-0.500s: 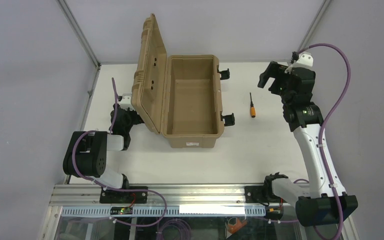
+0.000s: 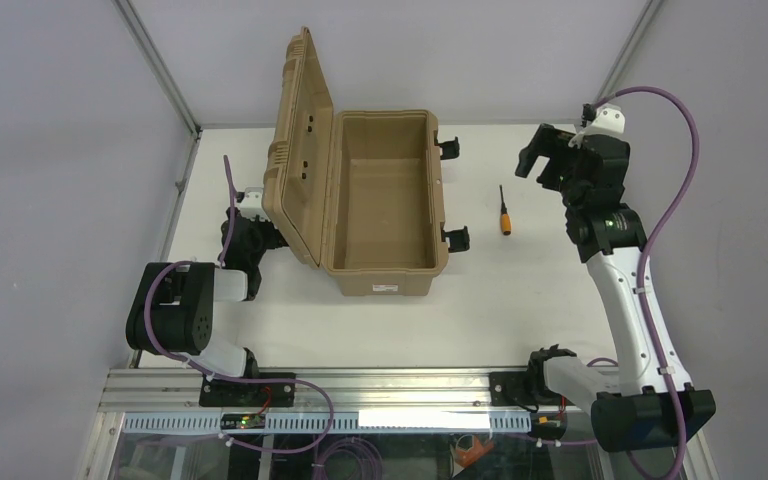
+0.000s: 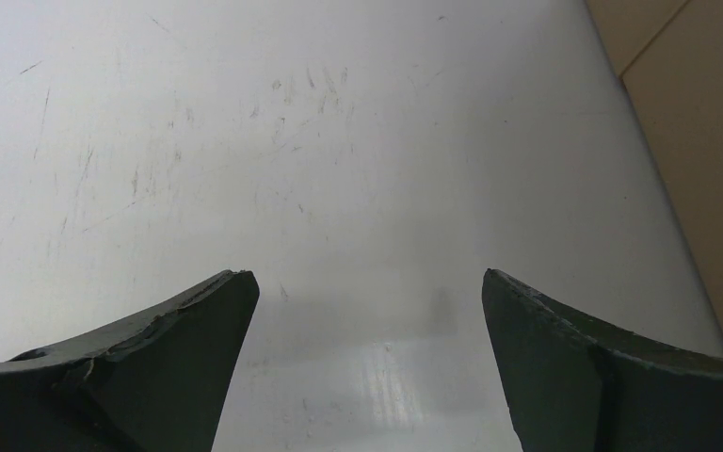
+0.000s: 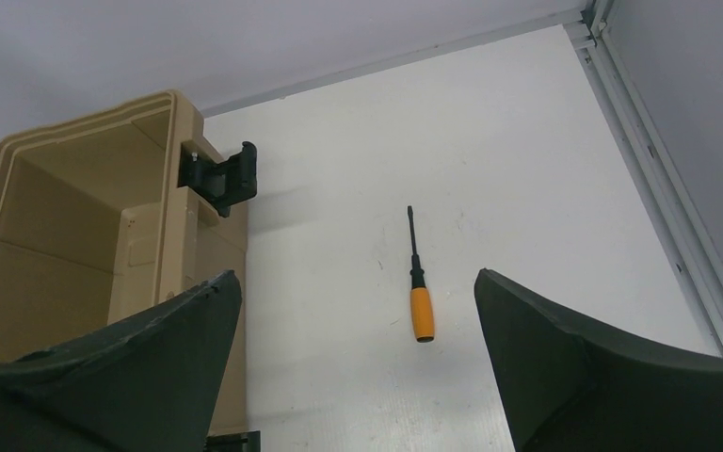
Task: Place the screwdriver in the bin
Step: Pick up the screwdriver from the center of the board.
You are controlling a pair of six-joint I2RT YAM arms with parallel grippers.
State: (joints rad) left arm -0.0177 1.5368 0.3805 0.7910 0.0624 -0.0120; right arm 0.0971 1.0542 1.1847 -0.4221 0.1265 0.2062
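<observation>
The screwdriver [image 2: 505, 212] lies flat on the white table [image 2: 520, 300], just R of the bin [image 2: 385, 283] & not touching it, orange handle toward the arms. The bin's lid [image 2: 300, 140] stands up, open. The R gripper [image 4: 356, 277] is up off the table near the screwdriver, fingers spread wide w/ nothing in them. The L gripper [image 3: 367, 273] sits low by the lid side, also wide apart & holding nothing.

Top camera looks down; right wrist (nearer) shares the screwdriver [image 2: 504, 210].
</observation>
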